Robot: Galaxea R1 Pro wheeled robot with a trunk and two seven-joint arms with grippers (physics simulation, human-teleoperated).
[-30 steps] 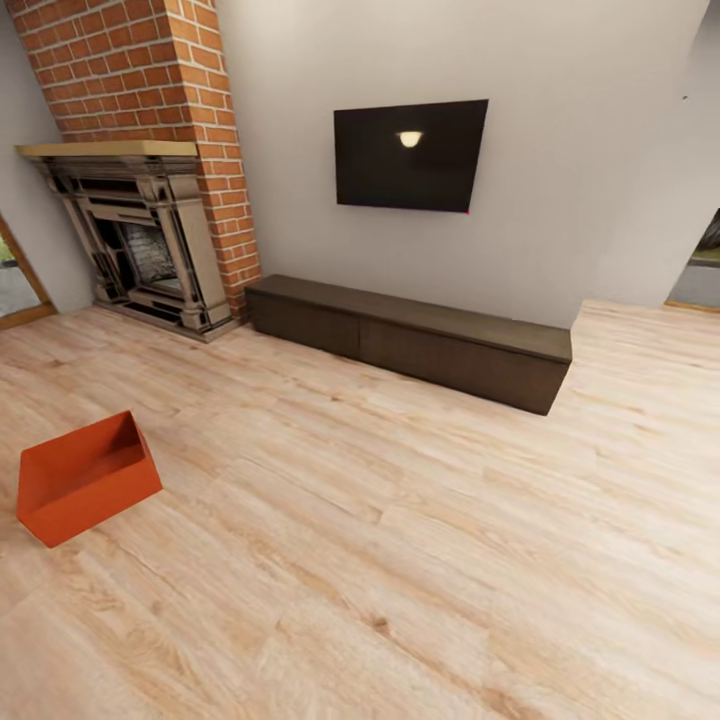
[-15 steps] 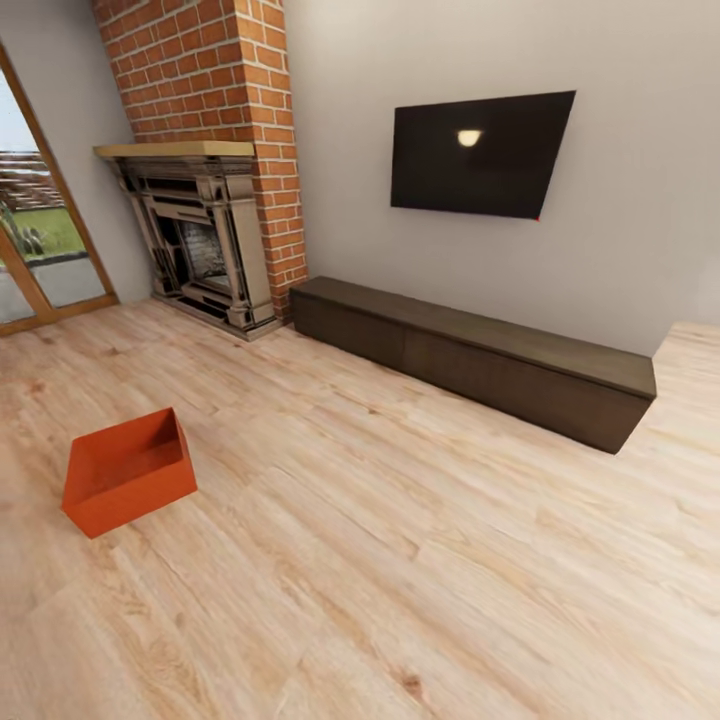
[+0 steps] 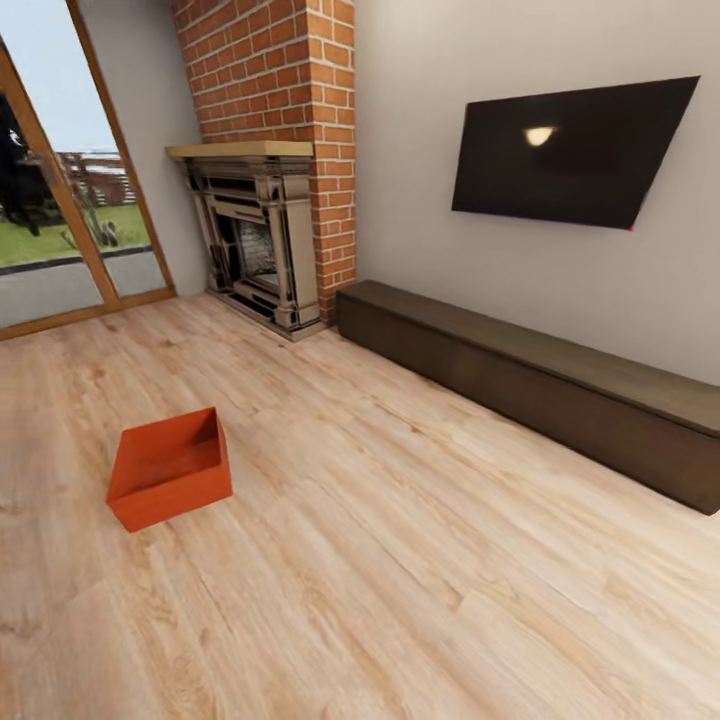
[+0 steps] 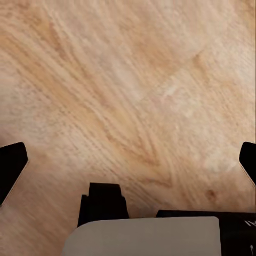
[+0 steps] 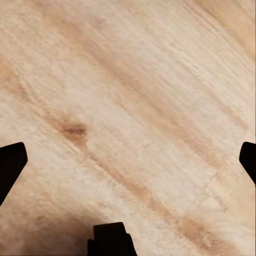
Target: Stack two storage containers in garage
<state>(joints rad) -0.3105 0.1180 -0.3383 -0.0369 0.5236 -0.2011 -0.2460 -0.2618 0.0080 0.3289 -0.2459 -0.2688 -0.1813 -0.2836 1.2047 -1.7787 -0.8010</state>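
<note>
The left gripper (image 4: 128, 160) points down at the light wood plank floor (image 4: 133, 90), its two dark fingertips (image 4: 12, 166) spread to opposite edges of the wrist view with nothing between them. The right gripper (image 5: 128, 160) is the same: fingers (image 5: 10, 162) wide apart, empty, bare planks beneath it. Neither wrist camera catches any task object, so how high either gripper hangs above the floor cannot be told.

Ahead of both grippers and off toward the left arm's side, one orange-red open-top rectangular storage container (image 3: 170, 468) sits upright on the living-room planks, well apart from everything else. It looks like a thin-walled, rigid bin, empty inside, so probably light and stiff rather than fragile. Its plain, slightly tapered walls offer no handles, and smooth sides may slip in a pinch; the sounder hold is likely a wall's top rim taken between the fingers, or one gripper on each of two opposite walls.

Farther on stand the long low dark brown bench (image 3: 540, 385) along the grey wall, the red-brick fireplace with its pale mantel (image 3: 270, 200), the black wall-mounted TV (image 3: 570, 150), and a wood-framed glass door (image 3: 70, 210) at the far left. The bench's near end and the door are cut off by the picture's edge. Only one container is in sight.
</note>
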